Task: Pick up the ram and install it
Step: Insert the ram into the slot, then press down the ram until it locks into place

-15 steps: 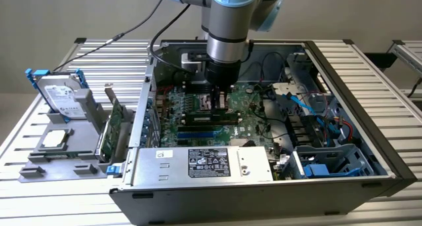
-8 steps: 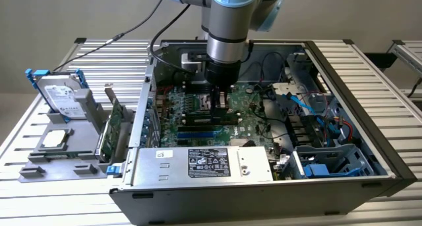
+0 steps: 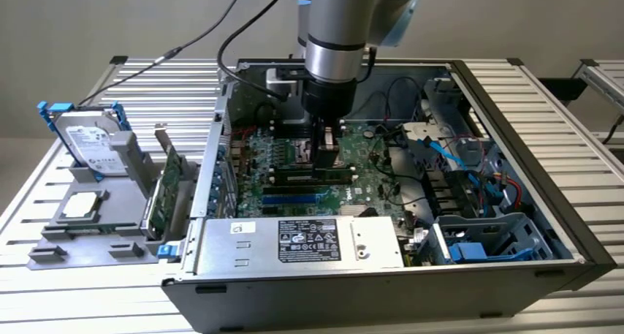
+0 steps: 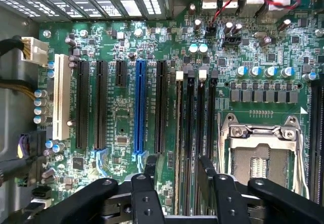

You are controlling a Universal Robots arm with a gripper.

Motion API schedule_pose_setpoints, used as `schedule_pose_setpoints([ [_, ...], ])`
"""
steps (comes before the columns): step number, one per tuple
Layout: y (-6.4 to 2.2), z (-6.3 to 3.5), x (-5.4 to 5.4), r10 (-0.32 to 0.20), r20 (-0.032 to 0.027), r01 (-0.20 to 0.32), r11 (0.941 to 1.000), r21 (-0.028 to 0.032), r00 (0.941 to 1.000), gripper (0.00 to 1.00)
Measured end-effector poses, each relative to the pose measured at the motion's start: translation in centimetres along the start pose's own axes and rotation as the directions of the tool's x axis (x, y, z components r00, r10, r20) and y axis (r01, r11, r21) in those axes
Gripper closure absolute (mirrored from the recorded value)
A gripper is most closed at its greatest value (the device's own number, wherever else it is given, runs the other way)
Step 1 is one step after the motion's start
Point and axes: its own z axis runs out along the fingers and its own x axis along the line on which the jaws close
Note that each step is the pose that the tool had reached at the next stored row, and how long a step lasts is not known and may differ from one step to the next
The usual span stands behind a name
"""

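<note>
Ram (image 4: 178, 128) sits edge-on in one of the memory slots (image 4: 196, 128) of the motherboard (image 4: 121, 47), just beside the CPU socket (image 4: 260, 155) and on the same side of it as the blue expansion slot (image 4: 139, 107). In the exterior view I see it as a green stick lying in the slot bank directly below the arm's tool.

I find the gripper (image 4: 178, 171) with its jaws spread apart and nothing between them; the fingers (image 4: 150, 166) stand one on each side of the stick's near end, clear of it. I judge the release made and the stick placed.

For good work at this step I would check that the stick lies level along its full length and that the white latches (image 4: 178, 75) at the slot ends have closed on it. From here I cannot tell whether they have. Any lift of the tool should be straight up, so a finger does not drag the board sideways.

Writing: the power supply (image 3: 302, 240) near the motherboard carries a printed label with certification marks, and the hard drive (image 3: 90, 142) outside the case carries a white label. I cannot read either.
</note>
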Motion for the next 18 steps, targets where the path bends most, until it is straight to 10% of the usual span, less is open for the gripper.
schedule_pose_setpoints([
  [18, 0.07, -0.85, 0.11, 0.000, 0.0000, 0.000, 1.0000, -0.0030, 1.0000, 0.89],
])
